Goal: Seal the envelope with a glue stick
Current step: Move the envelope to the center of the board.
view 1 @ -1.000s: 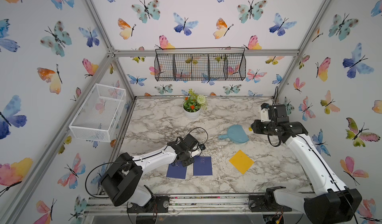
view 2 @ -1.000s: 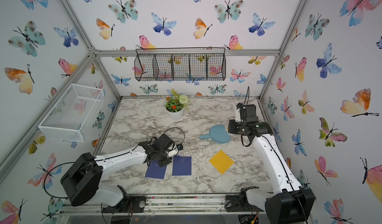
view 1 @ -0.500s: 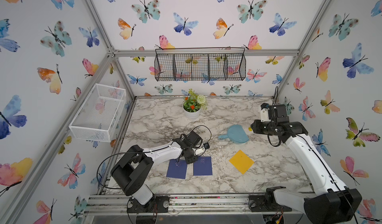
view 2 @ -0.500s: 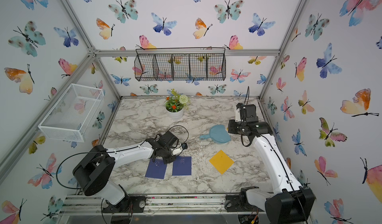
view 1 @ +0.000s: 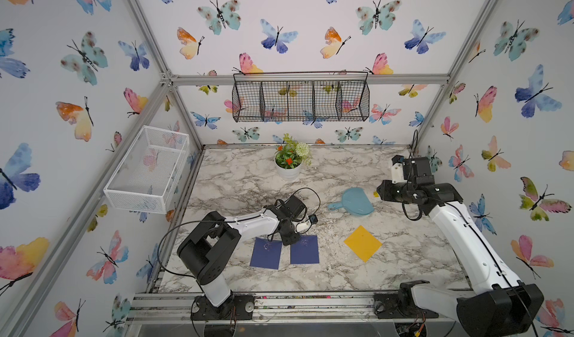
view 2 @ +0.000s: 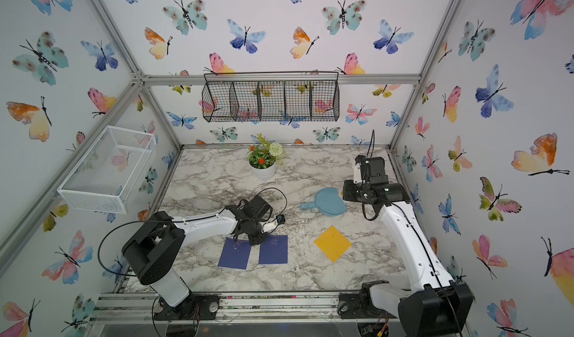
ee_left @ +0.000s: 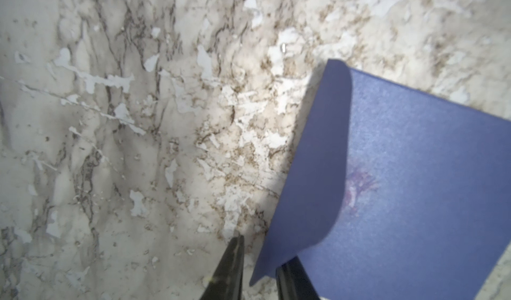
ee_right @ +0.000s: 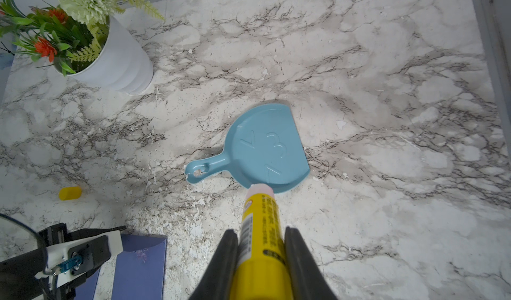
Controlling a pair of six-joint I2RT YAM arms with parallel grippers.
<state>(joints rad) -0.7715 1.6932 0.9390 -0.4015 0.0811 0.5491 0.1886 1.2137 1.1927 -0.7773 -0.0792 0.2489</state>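
The left gripper straddles the raised flap of the blue envelope, pinch unclear, so it may slip flat before the right gripper, clamping the glue stick, arrives.

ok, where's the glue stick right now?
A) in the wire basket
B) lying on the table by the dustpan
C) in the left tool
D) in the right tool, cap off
D: the right wrist view shows the right tool shut on the glue stick, its pale tip bare, and the yellow cap lying loose on the table.
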